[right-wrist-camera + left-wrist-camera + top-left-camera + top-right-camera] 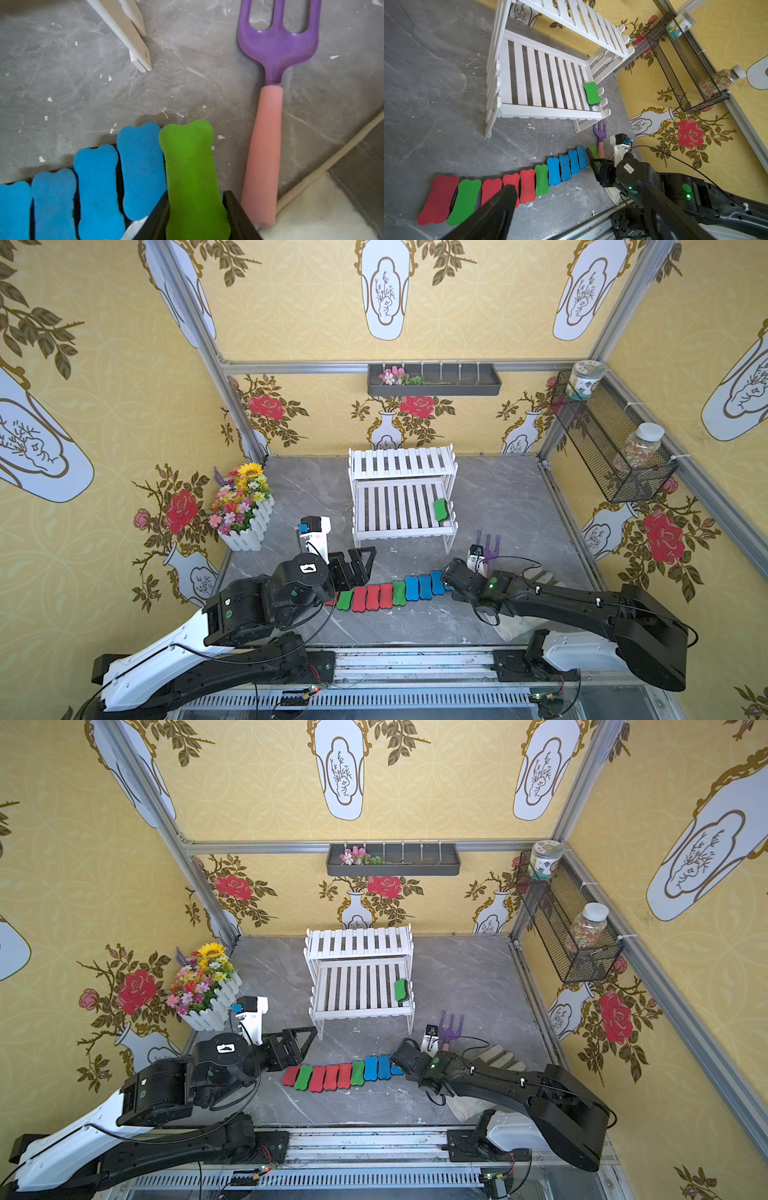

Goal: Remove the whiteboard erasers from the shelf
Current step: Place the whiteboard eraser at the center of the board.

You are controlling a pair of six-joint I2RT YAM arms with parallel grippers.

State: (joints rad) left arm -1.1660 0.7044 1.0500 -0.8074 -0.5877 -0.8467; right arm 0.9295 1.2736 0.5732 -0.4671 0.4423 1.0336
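Note:
The white shelf (401, 526) stands at the back middle of the table. One green eraser (441, 509) (591, 94) lies at the right end of its lower tier; the upper tier is bare. Several red, green and blue erasers (386, 594) (542, 181) lie side by side in a row on the table in front of the shelf. My right gripper (196, 193) (446, 577) is shut on another green eraser (190, 166) at the right end of that row, beside the last blue one. My left gripper (360, 562) (578, 187) hangs open over the row's left end, holding nothing.
A purple garden fork (276, 45) with a pink handle lies just right of the held eraser, next to a pale glove (498, 1056). A flower box (243, 510) stands at the left. A dark wall tray (434, 387) and a black mesh basket (602, 456) with jars hang above.

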